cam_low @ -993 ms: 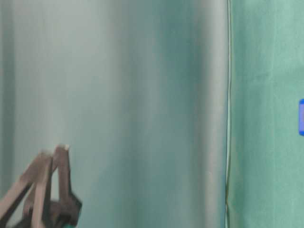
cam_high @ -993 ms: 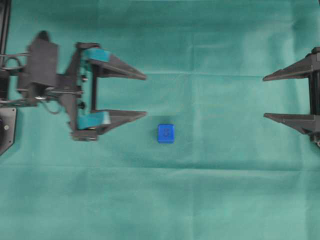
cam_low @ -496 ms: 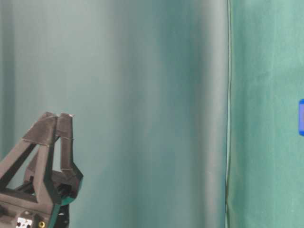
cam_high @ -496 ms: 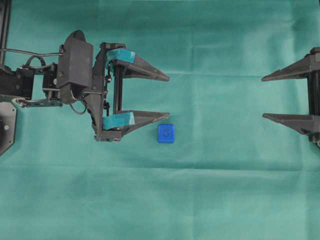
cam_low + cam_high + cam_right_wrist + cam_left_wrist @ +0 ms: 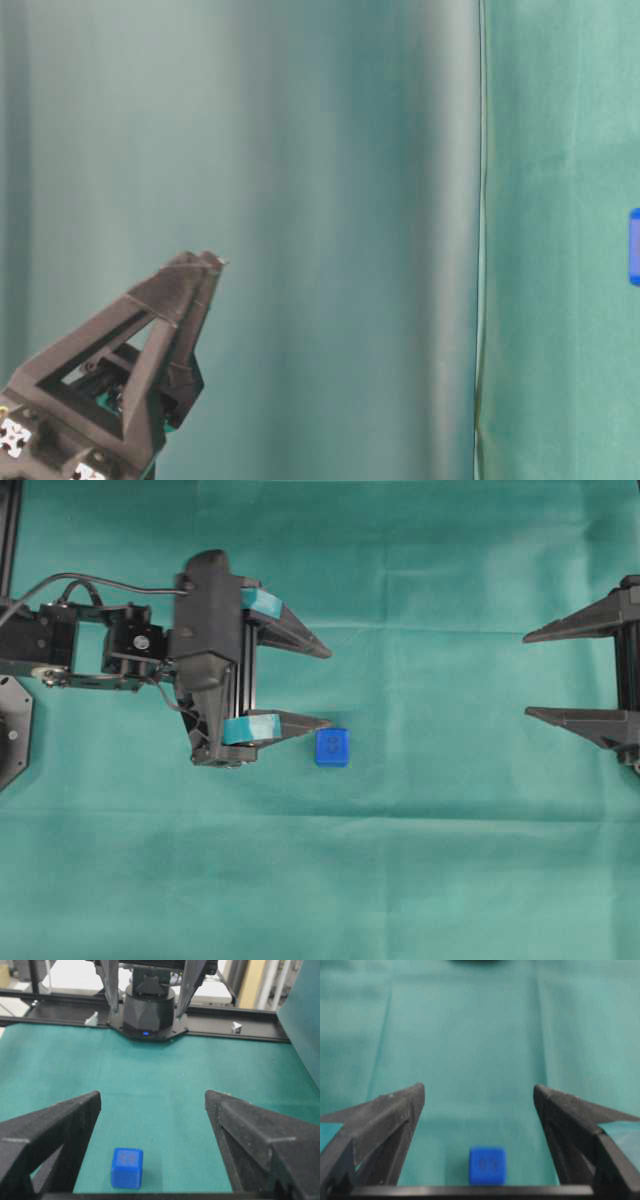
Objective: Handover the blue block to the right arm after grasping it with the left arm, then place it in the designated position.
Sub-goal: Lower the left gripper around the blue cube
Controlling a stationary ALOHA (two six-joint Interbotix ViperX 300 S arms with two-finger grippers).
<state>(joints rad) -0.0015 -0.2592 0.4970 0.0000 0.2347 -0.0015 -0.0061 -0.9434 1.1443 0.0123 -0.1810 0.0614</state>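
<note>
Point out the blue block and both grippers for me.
blue block [image 5: 332,747]: overhead view, top face.
left gripper [image 5: 325,685]: overhead view, gap between fingertips.
right gripper [image 5: 527,675]: overhead view, gap between fingertips.

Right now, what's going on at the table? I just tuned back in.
The left arm is reaching toward the blue block, which sits free on the green cloth. The left gripper is open and holds nothing; in the overhead view its nearer fingertip is just short of the block. The right gripper waits open at the far side. No grasp or handover yet.
</note>
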